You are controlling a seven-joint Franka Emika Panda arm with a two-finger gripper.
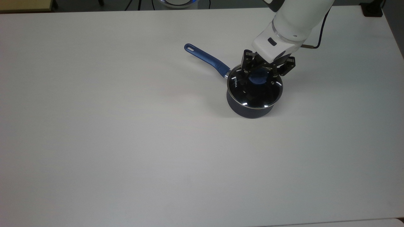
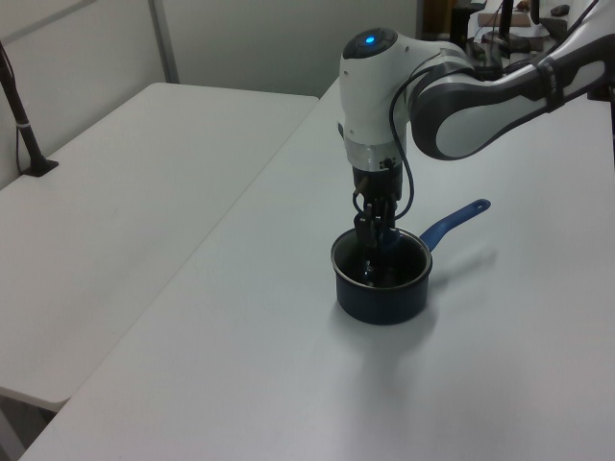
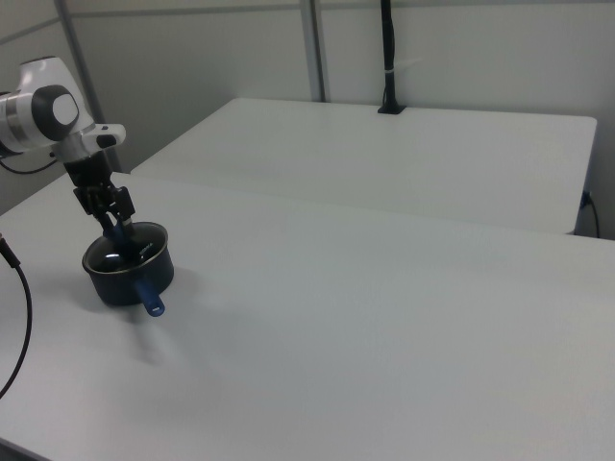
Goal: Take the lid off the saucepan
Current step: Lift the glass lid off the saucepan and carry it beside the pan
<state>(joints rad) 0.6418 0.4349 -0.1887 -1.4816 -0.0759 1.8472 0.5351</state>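
Blue knob [image 1: 258, 77] between claw [image 1: 259, 75] fingers

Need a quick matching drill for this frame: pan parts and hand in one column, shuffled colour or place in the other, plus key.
Column 1:
1. lid
2. saucepan
3. handle
4. hand

Column 2:
A. dark navy, standing on the white table
B. at the lid's blue knob
C. clear glass, sitting on the pot
D. blue, pointing to the top view's upper left

Pairs: 1-C, 2-A, 3-D, 4-B
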